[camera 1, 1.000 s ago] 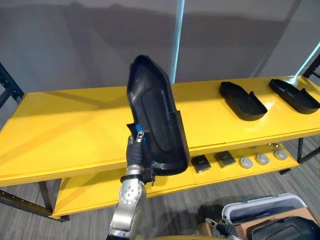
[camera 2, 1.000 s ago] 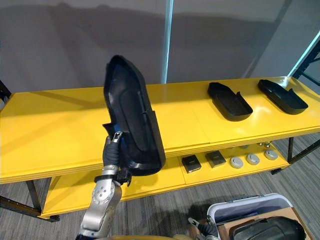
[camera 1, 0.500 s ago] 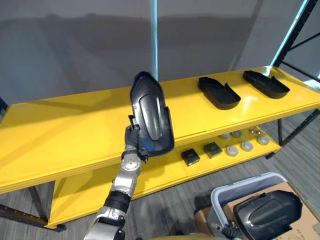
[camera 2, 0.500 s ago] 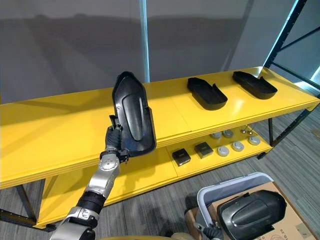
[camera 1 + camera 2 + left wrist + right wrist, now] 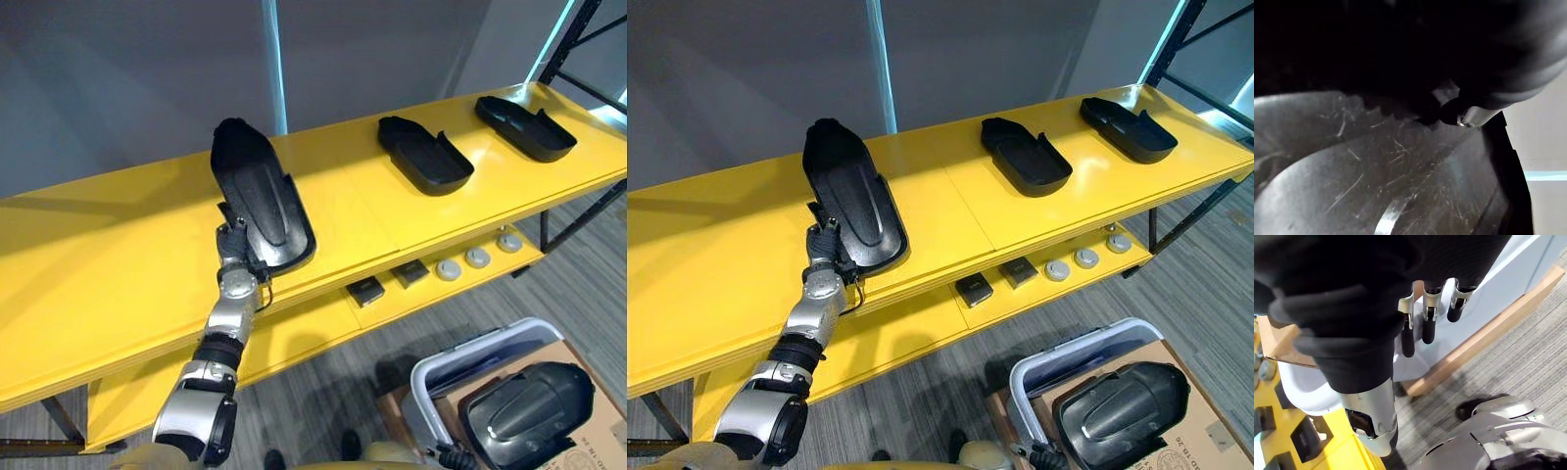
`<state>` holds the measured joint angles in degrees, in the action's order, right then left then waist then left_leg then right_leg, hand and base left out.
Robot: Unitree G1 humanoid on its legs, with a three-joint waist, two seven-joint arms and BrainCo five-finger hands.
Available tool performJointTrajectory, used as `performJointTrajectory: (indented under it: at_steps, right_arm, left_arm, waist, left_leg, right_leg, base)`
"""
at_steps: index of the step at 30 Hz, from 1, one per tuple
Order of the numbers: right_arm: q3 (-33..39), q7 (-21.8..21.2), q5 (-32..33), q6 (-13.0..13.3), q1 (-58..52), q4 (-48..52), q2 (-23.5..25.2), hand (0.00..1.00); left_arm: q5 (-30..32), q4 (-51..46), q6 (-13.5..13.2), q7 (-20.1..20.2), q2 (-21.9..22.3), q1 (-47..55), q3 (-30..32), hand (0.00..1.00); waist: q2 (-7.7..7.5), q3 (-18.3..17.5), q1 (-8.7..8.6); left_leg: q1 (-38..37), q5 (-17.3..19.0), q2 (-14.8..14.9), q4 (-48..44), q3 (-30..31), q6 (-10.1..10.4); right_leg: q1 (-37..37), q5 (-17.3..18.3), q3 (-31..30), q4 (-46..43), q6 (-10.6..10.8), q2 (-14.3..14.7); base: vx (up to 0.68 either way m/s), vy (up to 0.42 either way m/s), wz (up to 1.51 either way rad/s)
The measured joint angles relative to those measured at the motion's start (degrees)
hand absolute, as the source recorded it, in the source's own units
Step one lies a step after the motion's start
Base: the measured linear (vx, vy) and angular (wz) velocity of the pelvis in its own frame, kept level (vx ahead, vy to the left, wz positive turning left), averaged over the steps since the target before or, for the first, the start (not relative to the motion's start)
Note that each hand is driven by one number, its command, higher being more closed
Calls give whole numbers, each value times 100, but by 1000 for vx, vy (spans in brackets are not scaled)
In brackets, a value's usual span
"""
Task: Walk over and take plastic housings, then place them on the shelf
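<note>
While the left hand clasps its near end, the housing points away — lengthwise across the shelf.

eye views: from the head, down onto one yellow shelf. wrist views: left close against the housing, right toward the floor.

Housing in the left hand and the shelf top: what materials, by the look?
Housing: looks like black moulded plastic, semi-gloss; the left wrist view shows fine scratches and a soft sheen. Shelf top: yellow, glossy coated board, likely painted wood or laminate; it reflects light, core material unclear.
</note>
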<state>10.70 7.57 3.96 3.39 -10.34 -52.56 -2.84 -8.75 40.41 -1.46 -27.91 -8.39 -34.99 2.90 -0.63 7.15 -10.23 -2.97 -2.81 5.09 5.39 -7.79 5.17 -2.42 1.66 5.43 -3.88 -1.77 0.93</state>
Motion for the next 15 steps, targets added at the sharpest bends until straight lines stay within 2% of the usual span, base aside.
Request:
performJointTrajectory:
  at_steps: [7,15]
  right_arm:
    - [2,9,5,59,-13,130,3,0]
    - [4,39,4,53,-12,126,8,0]
  left_arm:
    - [-289,19,-6,-131,-9,-164,69,0]
    - [-317,-18,-41,-266,23,-233,219,0]
  waist:
    - [7,149,-20]
    - [45,173,-24]
  left_leg:
    - [81,-26,53,17,-31,3]
    - [43,-35,71,3,-42,14]
  right_leg:
    - [-97,-55,-25,14,16,8]
    - [-60,-60,-31,17,7,23]
  base:
    - [-74,-4,-3]
    - [29,0,-1]
